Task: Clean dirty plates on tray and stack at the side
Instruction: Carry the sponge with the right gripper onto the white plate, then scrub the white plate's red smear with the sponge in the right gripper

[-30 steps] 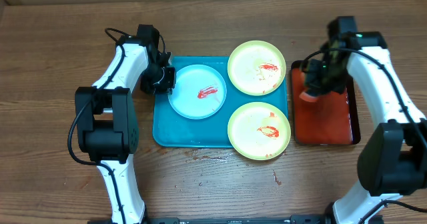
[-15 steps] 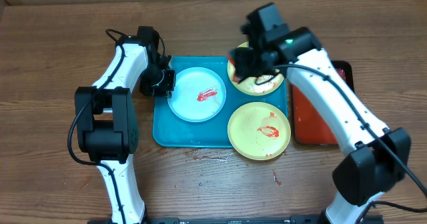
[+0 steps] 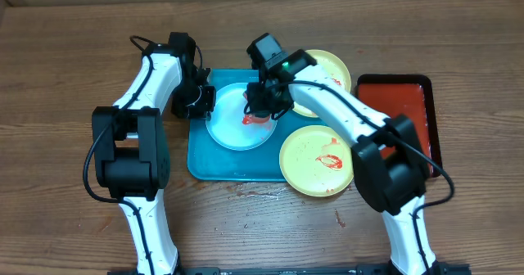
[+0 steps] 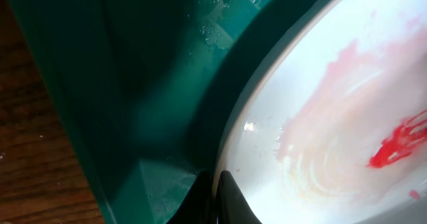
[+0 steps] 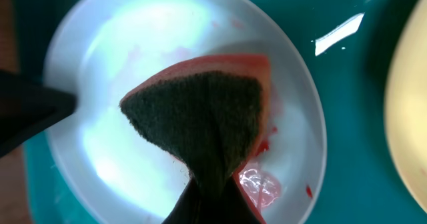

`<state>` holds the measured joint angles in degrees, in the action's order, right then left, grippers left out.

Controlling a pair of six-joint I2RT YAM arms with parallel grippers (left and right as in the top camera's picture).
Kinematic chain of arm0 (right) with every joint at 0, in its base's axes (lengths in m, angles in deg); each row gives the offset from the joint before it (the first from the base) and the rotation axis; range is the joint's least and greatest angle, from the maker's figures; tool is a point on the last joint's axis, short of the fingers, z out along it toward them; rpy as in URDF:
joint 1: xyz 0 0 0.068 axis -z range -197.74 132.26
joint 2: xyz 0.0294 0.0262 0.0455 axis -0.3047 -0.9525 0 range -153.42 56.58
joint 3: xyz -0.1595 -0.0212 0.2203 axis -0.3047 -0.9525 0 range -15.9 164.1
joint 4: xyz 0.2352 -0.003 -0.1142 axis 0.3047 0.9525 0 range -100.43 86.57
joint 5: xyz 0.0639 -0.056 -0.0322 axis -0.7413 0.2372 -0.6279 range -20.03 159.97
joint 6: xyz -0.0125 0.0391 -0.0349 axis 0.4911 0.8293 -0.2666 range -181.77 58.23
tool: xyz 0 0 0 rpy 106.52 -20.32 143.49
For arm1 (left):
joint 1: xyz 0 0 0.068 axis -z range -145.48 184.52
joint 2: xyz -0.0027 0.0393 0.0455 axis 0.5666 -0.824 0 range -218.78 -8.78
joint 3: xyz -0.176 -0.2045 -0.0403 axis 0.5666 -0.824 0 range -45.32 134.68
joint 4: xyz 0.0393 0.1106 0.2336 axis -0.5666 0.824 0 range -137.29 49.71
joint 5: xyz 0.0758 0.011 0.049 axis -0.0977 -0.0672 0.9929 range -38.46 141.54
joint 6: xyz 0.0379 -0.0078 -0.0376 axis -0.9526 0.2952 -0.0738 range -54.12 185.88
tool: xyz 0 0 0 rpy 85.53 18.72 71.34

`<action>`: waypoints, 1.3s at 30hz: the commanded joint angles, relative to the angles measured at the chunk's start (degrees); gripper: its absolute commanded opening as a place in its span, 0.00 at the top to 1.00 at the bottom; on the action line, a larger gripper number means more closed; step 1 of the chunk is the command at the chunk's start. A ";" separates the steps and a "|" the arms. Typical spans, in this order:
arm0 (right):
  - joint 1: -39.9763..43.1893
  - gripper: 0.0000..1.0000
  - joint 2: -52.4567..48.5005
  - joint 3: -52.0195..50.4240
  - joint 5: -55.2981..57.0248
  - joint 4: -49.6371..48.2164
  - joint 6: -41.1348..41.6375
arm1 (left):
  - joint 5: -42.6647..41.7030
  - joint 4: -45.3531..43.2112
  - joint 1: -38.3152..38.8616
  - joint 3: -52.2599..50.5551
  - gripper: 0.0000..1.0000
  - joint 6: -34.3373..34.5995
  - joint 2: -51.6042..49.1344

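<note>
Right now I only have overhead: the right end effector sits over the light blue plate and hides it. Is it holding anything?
Observer: Yes. In the right wrist view the right end effector is shut on a sponge, dark scouring face to the camera, orange layer behind.
Operator: Sauce under it?
Observer: A red smear shows beside the sponge's lower edge, on the light blue plate.
Operator: Left side gripping or just near?
Observer: In the left wrist view the left end effector is pinched on that plate's rim, close to the tray wall.
</note>
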<state>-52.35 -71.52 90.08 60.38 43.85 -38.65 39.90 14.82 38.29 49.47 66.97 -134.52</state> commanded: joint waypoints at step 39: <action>-4.61 0.96 -8.44 7.67 9.55 6.71 -0.79 | -0.46 -1.05 0.44 0.52 0.96 -1.73 -0.55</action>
<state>-57.62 -78.42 94.86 58.17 48.16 -38.89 40.32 14.19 38.31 49.47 66.33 -134.54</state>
